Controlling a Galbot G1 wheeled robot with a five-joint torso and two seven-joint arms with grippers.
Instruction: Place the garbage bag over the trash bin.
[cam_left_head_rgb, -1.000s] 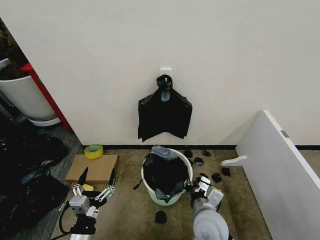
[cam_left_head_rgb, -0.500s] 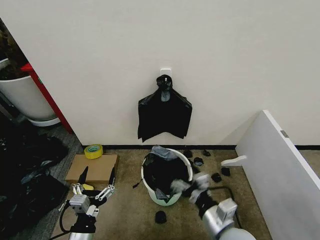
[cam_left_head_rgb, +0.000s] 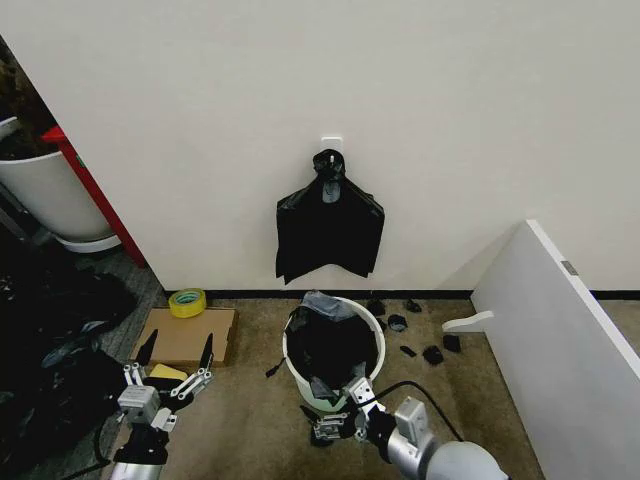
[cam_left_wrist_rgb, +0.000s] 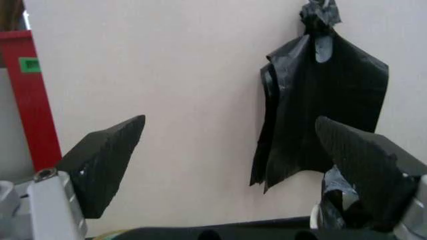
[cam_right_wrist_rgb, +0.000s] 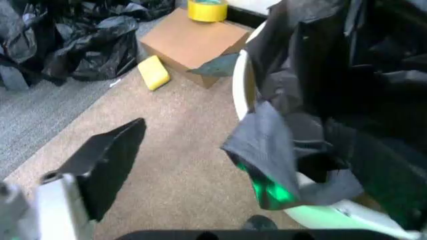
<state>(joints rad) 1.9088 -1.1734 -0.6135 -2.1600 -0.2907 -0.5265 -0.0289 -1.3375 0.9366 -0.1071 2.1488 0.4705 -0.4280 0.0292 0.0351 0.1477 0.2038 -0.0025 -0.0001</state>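
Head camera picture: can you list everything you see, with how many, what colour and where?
garbage bag: one, glossy black, lining the trash bin, draped over its rim.
trash bin: one, cream-white, on the carpet by the wall.
knotted bag bundle: one, black, hanging on the wall above the bin.
tape roll: one, yellow, on top of the cardboard box.
cardboard box: one, brown, flat on the floor, left of the bin.
sponge: one, yellow, in front of the box.
heap of bags: several, black, far left.
white board: one, leaning at right.
left gripper: jaws open, near the sponge.
right gripper: low in front of the bin.
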